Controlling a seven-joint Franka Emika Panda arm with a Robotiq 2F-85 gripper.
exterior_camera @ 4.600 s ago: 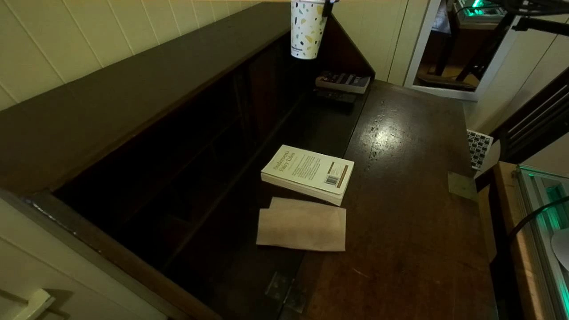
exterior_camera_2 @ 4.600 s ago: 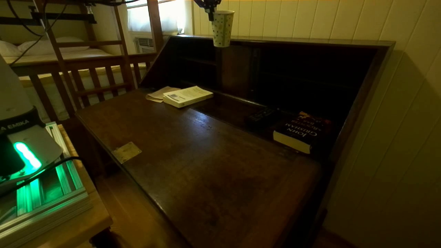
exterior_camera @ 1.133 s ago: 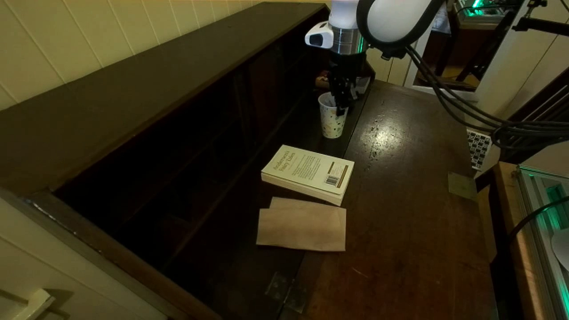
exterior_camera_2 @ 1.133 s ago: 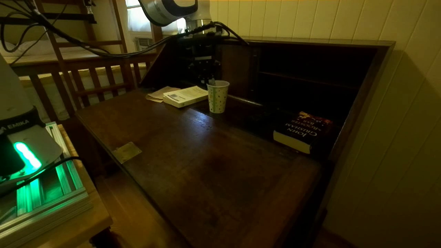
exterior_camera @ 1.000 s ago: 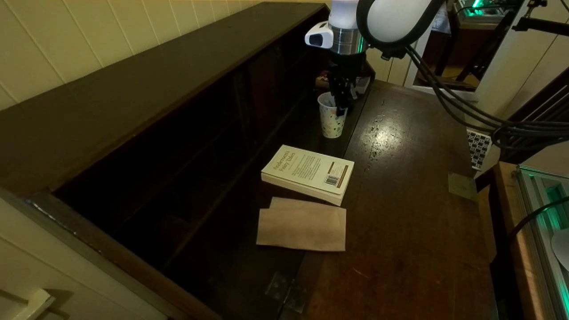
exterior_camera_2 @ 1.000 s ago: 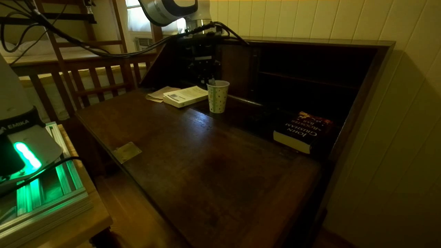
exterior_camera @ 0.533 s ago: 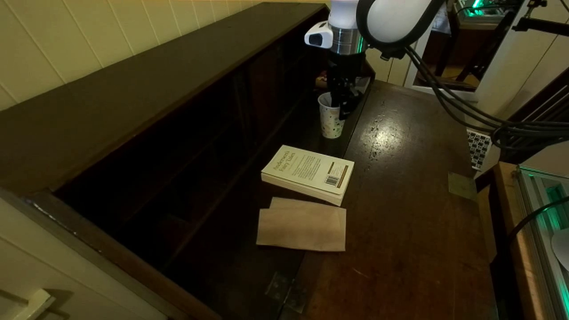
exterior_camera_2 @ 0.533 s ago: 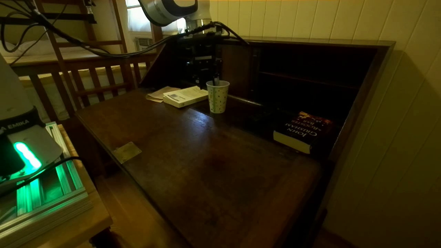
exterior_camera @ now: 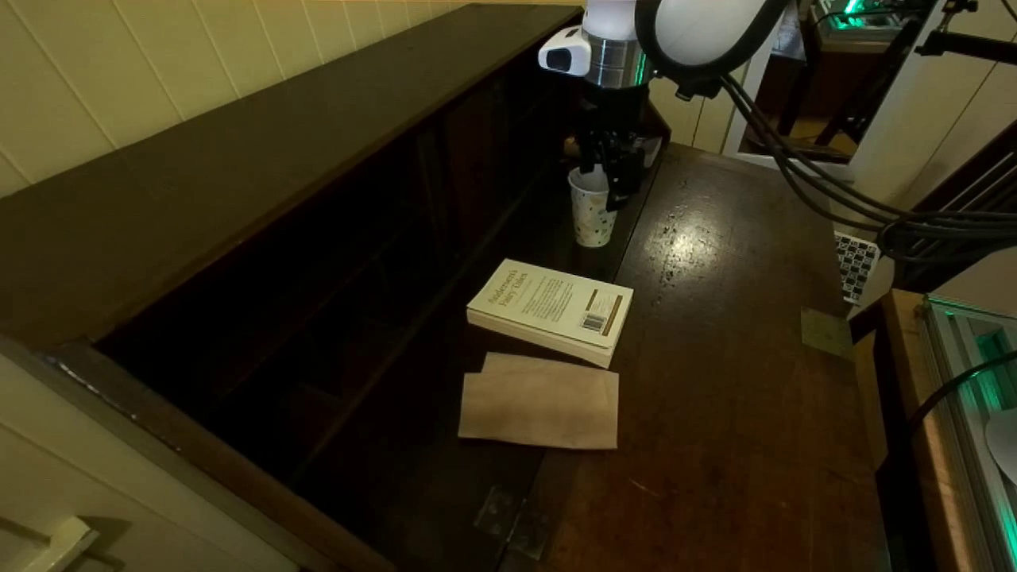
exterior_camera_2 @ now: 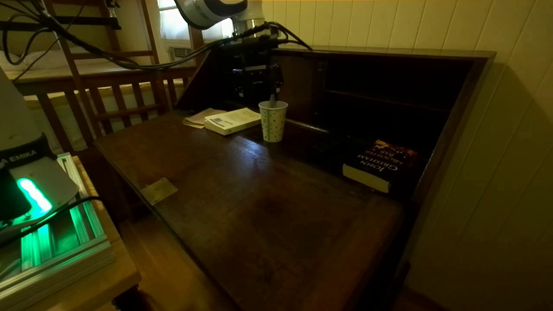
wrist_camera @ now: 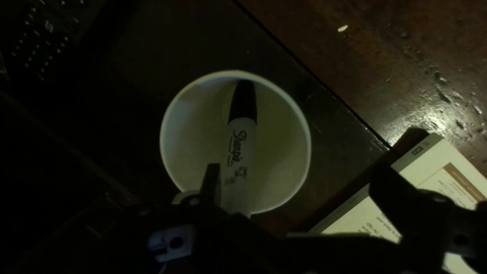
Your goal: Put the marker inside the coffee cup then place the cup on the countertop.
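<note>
- The slim grey marker with a black cap (wrist_camera: 242, 148) is lodged inside the speckled white tapered paper cup (exterior_camera: 593, 222), cap downward and leaning, its grey end raised past the rim.
- The cup is stood upright below the black two-fingered gripper (wrist_camera: 297, 173), on a dark, flat wooden strip (exterior_camera: 544, 238).
- The fingers are spread apart, with nothing clamped between them; one finger (wrist_camera: 211, 186) is set just beside the marker, though contact cannot be told.
- Insertion is judged done, or nearly so.
- Off to one side of the gripper, across a seam, the broad, glossy, dark brown wooden countertop (exterior_camera: 739, 357) is seen. If the strip is counted as part of it, only a clean withdrawal seems left; otherwise the cup must be carried over.
- A white rectangular paperback book (exterior_camera: 550, 308) is partly covered by the other finger in the wrist view.
</note>
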